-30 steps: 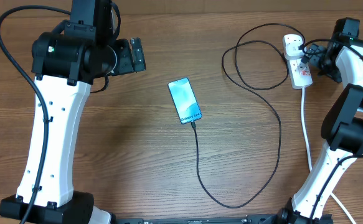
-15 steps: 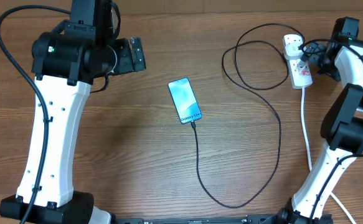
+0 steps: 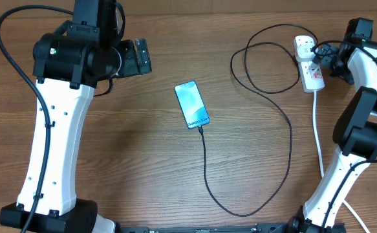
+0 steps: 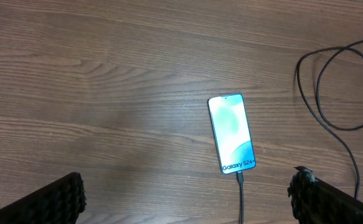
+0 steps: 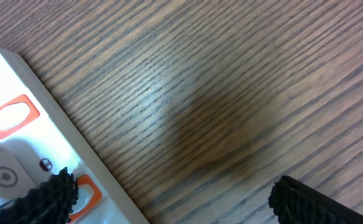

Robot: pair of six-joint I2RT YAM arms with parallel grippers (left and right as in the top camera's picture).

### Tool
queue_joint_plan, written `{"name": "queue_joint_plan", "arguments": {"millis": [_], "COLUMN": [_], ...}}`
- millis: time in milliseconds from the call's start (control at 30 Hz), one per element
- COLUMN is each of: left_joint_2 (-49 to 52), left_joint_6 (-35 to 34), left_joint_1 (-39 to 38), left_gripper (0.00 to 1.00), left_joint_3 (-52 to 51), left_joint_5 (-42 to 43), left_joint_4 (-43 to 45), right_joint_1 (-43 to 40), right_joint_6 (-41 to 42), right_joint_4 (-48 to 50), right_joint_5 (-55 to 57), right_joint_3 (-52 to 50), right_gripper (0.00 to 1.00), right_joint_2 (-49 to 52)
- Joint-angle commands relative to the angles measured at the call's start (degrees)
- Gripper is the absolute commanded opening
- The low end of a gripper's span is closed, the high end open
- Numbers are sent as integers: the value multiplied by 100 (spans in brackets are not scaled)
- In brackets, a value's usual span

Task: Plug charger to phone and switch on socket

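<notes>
Two pairs of ribbed black rubber pads (image 4: 53,202) are spread wide and grip nothing. The left gripper (image 4: 190,202) hangs over the grained wooden table (image 3: 143,162). The right gripper (image 5: 181,202) sits just beside the socket (image 3: 308,65), a glossy white oblong with orange-rimmed switches, at 2 o'clock. The phone (image 3: 192,105), a slim glassy rectangle, lies at the centre. The charger (image 3: 285,116), a thin black cable, meets the phone's 5 o'clock edge and loops to the socket.

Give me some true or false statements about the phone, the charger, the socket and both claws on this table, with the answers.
1. The charger is plugged into the phone. True.
2. The phone's screen is dark. False: it is lit, blue-teal.
3. The right claw is at the socket. True.
4. The left claw grips the charger. False: it is open and empty, above the table.
</notes>
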Motion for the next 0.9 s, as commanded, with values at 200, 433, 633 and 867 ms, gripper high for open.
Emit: {"name": "queue_joint_plan", "arguments": {"millis": [200,433,633,867], "left_joint_2": [9,9,9,9], "left_joint_6": [125,125,125,125], "left_joint_1": [-44,-44,-42,-44], "left_gripper": [100,100,100,100], "left_joint_3": [15,15,15,15], "left_joint_5": [-79,-79,-79,-79], "left_joint_4": [24,48,48,48], "right_joint_1": [-4,-2,-37,-50], "right_joint_6": [-39,-72,-50,-50], "right_joint_4": [-173,-289,-581,-909], "right_joint_5": [411,407,118,35], "right_joint_3": [13,20,295,688], "right_gripper": [100,100,100,100], "right_joint_2": [402,402,398,396]}}
